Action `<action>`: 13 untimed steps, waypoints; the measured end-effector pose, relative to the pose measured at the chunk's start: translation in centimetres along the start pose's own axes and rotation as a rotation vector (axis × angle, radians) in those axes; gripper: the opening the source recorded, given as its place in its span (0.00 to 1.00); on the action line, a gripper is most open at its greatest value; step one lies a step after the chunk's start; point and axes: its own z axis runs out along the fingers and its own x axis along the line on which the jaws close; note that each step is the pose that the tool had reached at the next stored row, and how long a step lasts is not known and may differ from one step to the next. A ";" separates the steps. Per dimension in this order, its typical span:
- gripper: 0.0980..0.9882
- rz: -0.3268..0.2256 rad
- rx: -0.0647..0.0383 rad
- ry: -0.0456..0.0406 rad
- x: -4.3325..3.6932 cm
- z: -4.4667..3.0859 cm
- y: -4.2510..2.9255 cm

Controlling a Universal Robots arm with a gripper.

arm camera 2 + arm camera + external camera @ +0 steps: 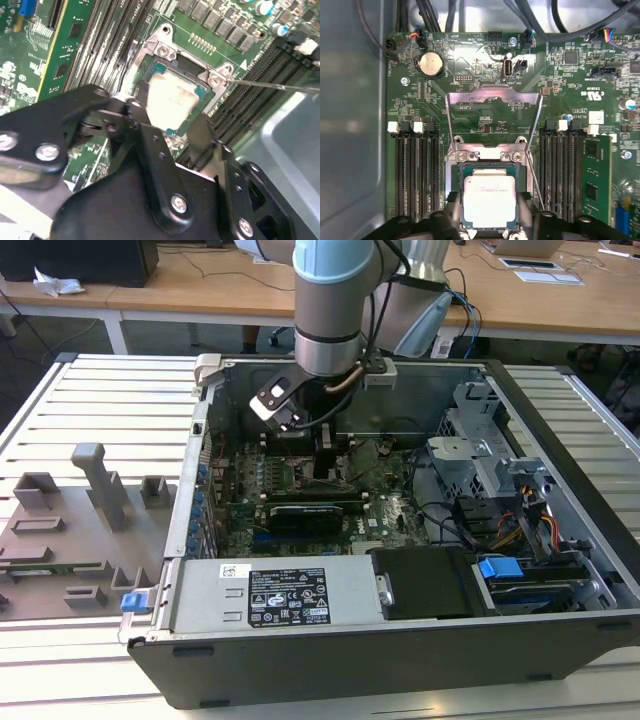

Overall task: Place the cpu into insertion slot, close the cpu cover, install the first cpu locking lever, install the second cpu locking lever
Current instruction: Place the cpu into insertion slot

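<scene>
We are looking at the gripper (325,455) reaching down into the open computer case (400,665), right over the socket (490,159) in the green board (570,100). The cpu (489,202) is sitting square over the socket, inside its metal rim. We cannot tell whether it is fully seated or hanging just above. The gripper (490,222) is standing open, with its black fingers (454,217) apart on either side of the cpu, so we are calling it not holding the cpu. In the second wrist view the cpu (172,100) is showing between the two fingertips of the gripper (168,122), directly below the wrist and in line with the socket (165,47). The metal cover (492,91) is standing open, tilted up on the far side of the socket from the gripper. A thin wire lever (272,85) is sticking out loose beside the socket. Rows of long black memory slots (417,170) are flanking the socket on both sides. On handling, we are judging the cpu light, stiff and thin, with a smooth metal top that looks slippery. The underside and the socket contacts are likely fragile, so it is wanting a flat, level drop with no sliding or pressing. The best hold is by the two opposite side edges, and not by the top or underside.
</scene>
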 end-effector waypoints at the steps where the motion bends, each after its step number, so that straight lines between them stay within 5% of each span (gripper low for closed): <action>1: 0.49 0.000 0.000 0.0001 0.01 -0.13 0.00; 5: 0.29 0.000 0.000 0.0000 0.01 -0.92 0.02; 8: 0.01 0.000 0.000 -0.0002 0.05 -2.31 0.06; 13: 0.01 0.000 0.000 -0.0003 0.06 -3.75 0.09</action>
